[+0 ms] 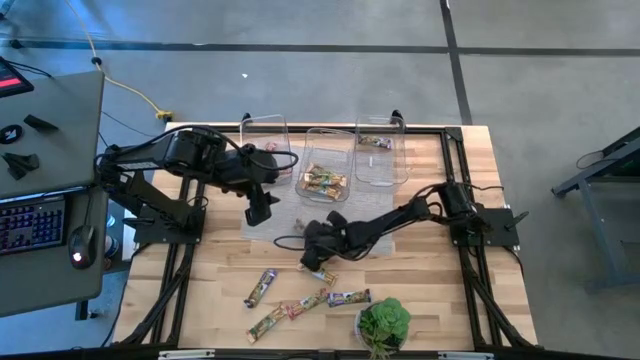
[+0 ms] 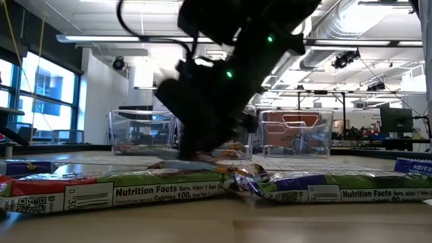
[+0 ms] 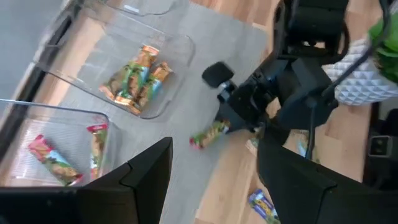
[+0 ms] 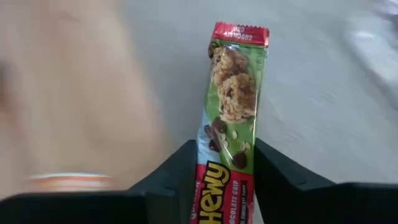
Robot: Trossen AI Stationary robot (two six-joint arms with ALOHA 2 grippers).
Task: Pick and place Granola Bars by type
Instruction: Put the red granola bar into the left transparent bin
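A green granola bar with red ends [image 4: 233,99] sits between the fingers of my right gripper [image 4: 227,180], which is shut on it near the table's middle [image 1: 318,265]. Its free end [image 3: 208,134] pokes out over the grey mat [image 1: 280,225]. My left gripper [image 3: 214,186] [image 1: 258,208] hangs open and empty above the mat, in front of the left bin. Four more bars lie flat on the wood near the front: a blue one [image 1: 262,288], two green-red ones [image 1: 285,315] and a purple one [image 1: 348,297]. My right gripper pinches the green bar by its two long edges [image 4: 205,168] between its two fingers, at the end nearer the wrist. The fingers slant down and lie along the bar. The bar's far end points away from the gripper over the mat; whether it is clear of the mat I cannot tell.
Three clear bins stand along the far edge: the left one [image 1: 265,140] holding red bars, the middle one [image 1: 325,160] holding green bars, the right one [image 1: 380,150] holding a bar that isn't red. A potted plant [image 1: 383,325] stands at the front edge. A desk with a keyboard [image 1: 30,225] is off the table's left.
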